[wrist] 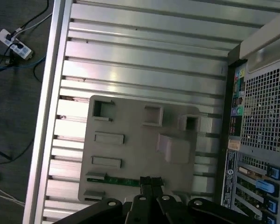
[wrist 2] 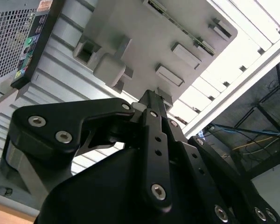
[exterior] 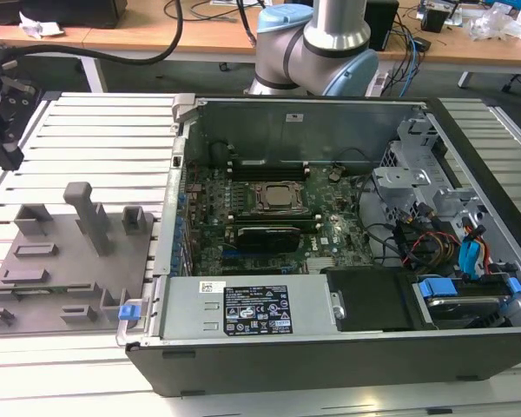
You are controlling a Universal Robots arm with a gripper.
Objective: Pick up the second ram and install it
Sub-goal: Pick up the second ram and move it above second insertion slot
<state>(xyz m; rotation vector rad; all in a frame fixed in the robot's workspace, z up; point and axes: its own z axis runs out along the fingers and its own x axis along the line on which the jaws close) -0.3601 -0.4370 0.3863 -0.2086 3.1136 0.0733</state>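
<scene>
The second ram (exterior: pixel 48 289) is a thin green stick lying in a slot near the front of the grey tray (exterior: pixel 69 261), on the exterior view's left. In the first wrist view the ram (wrist: pixel 116 181) lies on the tray (wrist: pixel 130 121), just beside my gripper's (wrist: pixel 149 181) fingertips in the picture. In the second wrist view the ram (wrist 2: pixel 177 23) shows edge-on, beyond the gripper (wrist 2: pixel 151 100). My gripper (exterior: pixel 9 152) hangs well above the tray, shut and holding nothing.
An open computer case (exterior: pixel 330 347) fills the middle of the table, motherboard (exterior: pixel 269 208) exposed, with long black slots beside the processor. Upright grey blocks (exterior: pixel 91 217) stand on the tray. The case's rear panel (wrist: pixel 256 116) borders the tray. The arm's base (exterior: pixel 313 43) stands behind the case.
</scene>
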